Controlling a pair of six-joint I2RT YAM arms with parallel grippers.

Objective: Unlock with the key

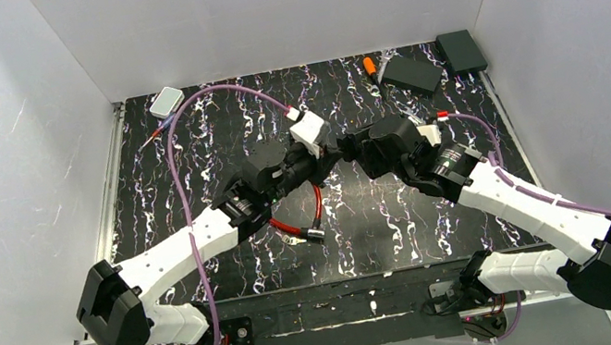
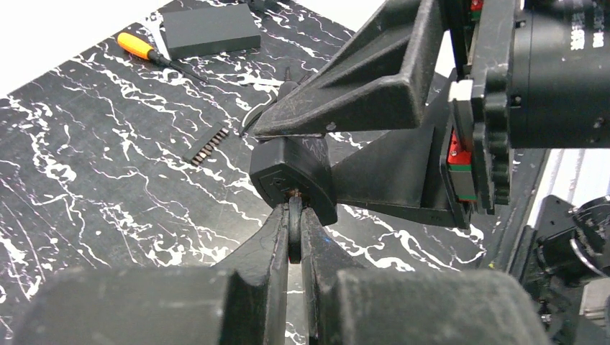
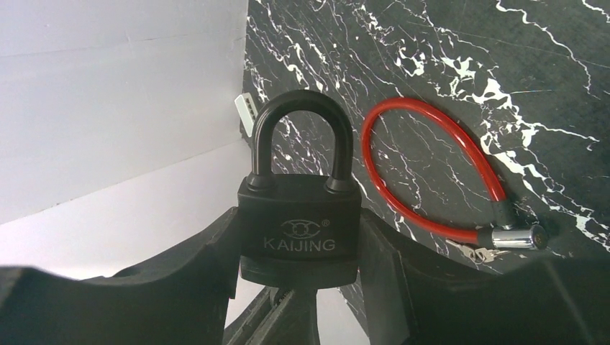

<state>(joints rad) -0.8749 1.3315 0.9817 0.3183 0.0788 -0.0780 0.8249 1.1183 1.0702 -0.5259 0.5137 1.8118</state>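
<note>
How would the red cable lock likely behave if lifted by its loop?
Probably floppy: the red cable lock lies in a loose curved loop. Its chrome barrel looks metal, so that end would likely hang lowest. Being round, it might roll if pushed.

Bright, even overhead light, soft shadows on the black marbled tabletop [image 1: 385, 225]. Left wrist: own black plastic fingers [image 2: 262, 287] blurred up close, white wall [image 2: 43, 29] blown out.
</note>
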